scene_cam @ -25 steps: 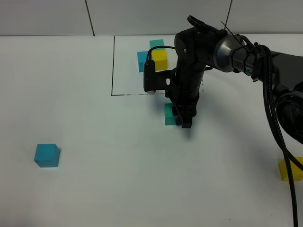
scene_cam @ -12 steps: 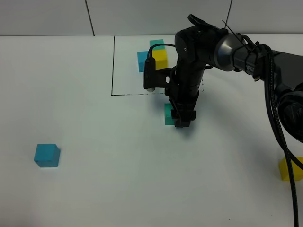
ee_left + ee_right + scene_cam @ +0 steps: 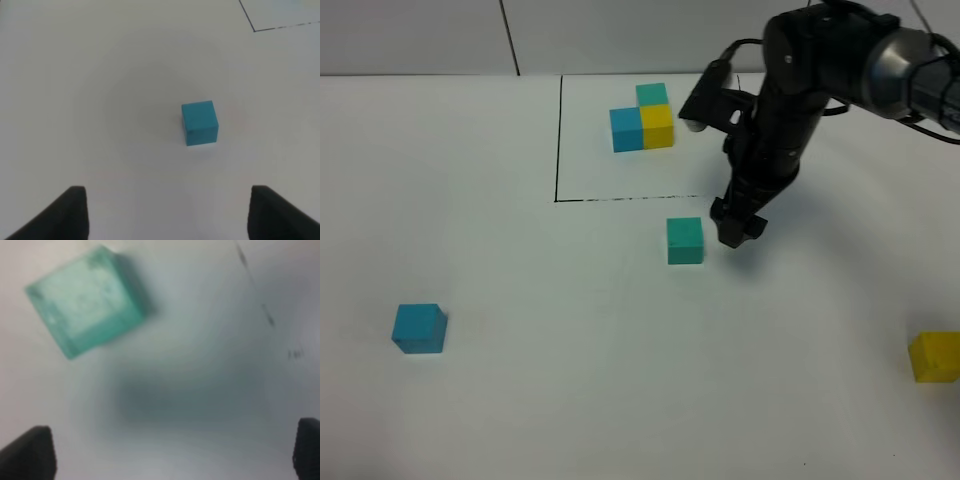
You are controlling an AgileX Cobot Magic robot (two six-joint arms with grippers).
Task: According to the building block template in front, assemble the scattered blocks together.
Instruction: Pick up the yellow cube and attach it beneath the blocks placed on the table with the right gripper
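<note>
The building block template [image 3: 642, 120], a blue, yellow and teal-green L, sits inside the black drawn frame [image 3: 558, 140] at the back. One scattered teal-green cube [image 3: 685, 241] lies free just below the frame's front line; it is blurred in the right wrist view [image 3: 82, 300]. My right gripper [image 3: 738, 232] hangs just right of it, open and empty [image 3: 167, 455]. The scattered blue cube [image 3: 419, 328] lies at the front left, ahead of my open, empty left gripper [image 3: 170, 215], and shows in the left wrist view [image 3: 200, 122]. The scattered yellow cube [image 3: 934, 357] lies at the far right.
The white table [image 3: 570, 380] carries only the cubes. The right arm [image 3: 820, 60] reaches in from the upper right above the frame's right side. A grey wall runs along the table's far edge. My left arm is out of the exterior view.
My right gripper has let go of the teal-green cube and moved up and to the right, off it. The cube stays where it was. The template is now uncovered.
</note>
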